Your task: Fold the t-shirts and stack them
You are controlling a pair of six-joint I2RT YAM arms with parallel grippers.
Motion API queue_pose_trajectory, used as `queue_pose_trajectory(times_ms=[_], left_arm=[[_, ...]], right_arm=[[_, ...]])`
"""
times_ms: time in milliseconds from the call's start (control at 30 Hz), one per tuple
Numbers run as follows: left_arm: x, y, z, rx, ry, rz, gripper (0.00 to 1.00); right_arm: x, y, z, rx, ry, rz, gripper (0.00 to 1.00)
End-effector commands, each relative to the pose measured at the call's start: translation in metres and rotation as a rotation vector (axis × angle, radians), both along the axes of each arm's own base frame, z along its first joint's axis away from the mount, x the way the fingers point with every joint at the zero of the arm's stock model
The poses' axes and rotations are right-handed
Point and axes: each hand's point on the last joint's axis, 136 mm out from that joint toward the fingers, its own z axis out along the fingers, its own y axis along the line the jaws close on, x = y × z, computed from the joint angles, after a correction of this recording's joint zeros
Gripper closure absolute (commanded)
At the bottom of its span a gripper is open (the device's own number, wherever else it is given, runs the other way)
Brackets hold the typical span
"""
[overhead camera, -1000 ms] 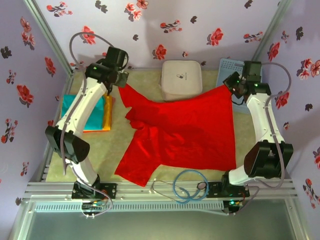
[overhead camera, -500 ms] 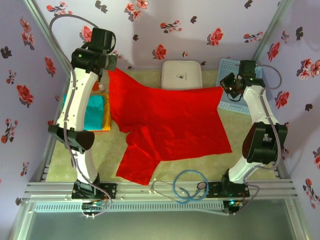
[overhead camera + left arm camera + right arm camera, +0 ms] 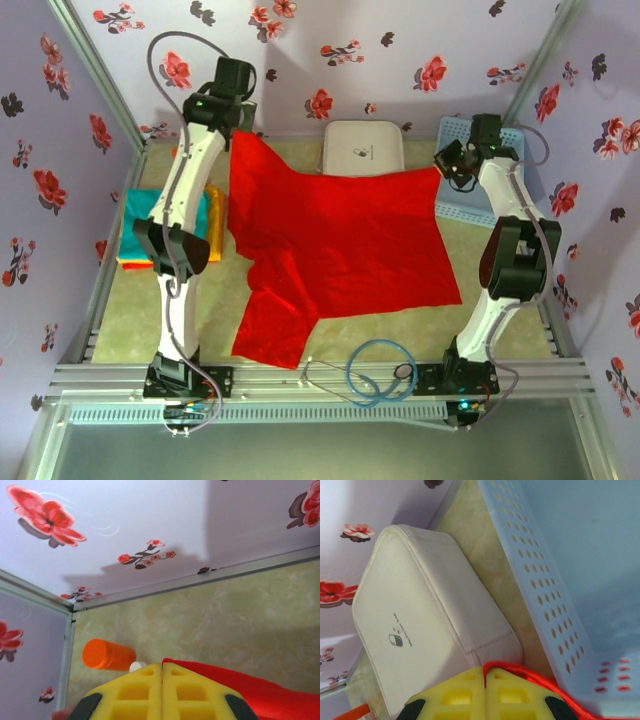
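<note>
My left arm covers part of the folded stack [image 3: 138, 222] at 9 o'clock. Teal, orange and yellow edges show, count unclear. The red t-shirt [image 3: 340, 240] hides mid-table, raised along its far edge and draping toward 6, one sleeve at 7. My left gripper [image 3: 162, 666] is pinched tight on its corner at 11, my right gripper [image 3: 485, 670] on the corner at 1 — pads cut off in both wrist views. At 12 the white case [image 3: 362, 148] is closed, contents hidden. At 1–2 the blue basket [image 3: 560, 570] shows its lattice wall and plain floor. An orange cylinder [image 3: 107, 655] lies far-left — can't identify it.
</note>
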Motion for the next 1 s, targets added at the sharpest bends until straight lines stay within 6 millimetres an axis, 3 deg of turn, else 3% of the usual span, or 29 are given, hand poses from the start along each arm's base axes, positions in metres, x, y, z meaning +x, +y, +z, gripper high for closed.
queue_pose_trajectory(times_ms=[0, 100, 200, 233, 300, 367, 433, 500, 600, 767, 967], left_arm=[[0.029, -0.004, 0.012, 0.002, -0.115, 0.000, 1.00], [0.046, -0.002, -0.014, 0.001, -0.094, 0.021, 0.96], [0.057, 0.005, -0.039, 0.037, -0.066, 0.058, 0.85], [0.059, 0.007, -0.046, 0.036, -0.056, 0.066, 0.78], [0.060, 0.010, -0.057, 0.021, -0.035, 0.088, 0.54], [0.056, 0.013, -0.065, -0.008, 0.000, 0.101, 0.47], [0.048, 0.015, -0.064, -0.028, 0.023, 0.115, 0.40], [0.031, 0.017, -0.063, -0.030, 0.077, 0.106, 0.32], [0.001, 0.017, -0.054, -0.087, 0.135, 0.120, 0.26], [-0.063, 0.015, -0.047, -0.144, 0.227, 0.124, 0.26], [-0.161, 0.012, -0.067, -0.355, 0.339, 0.130, 0.28]], right_arm=[[0.024, -0.003, 0.017, 0.001, -0.061, 0.000, 1.00], [0.038, -0.005, 0.015, -0.007, -0.058, 0.005, 1.00], [0.048, -0.004, 0.010, -0.016, -0.029, 0.034, 0.96], [0.051, -0.004, 0.010, -0.024, -0.030, 0.041, 0.85], [0.054, -0.007, 0.007, -0.048, -0.023, 0.041, 0.52], [0.053, -0.007, 0.007, -0.055, -0.015, 0.054, 0.35], [0.049, -0.006, 0.009, -0.064, -0.012, 0.069, 0.26], [0.038, -0.006, 0.009, -0.103, -0.006, 0.075, 0.12], [0.017, -0.003, 0.021, -0.155, -0.026, 0.090, 0.01], [-0.043, 0.006, 0.024, -0.237, -0.018, 0.116, 0.01], [-0.135, 0.011, 0.014, -0.208, 0.014, 0.090, 0.01]])
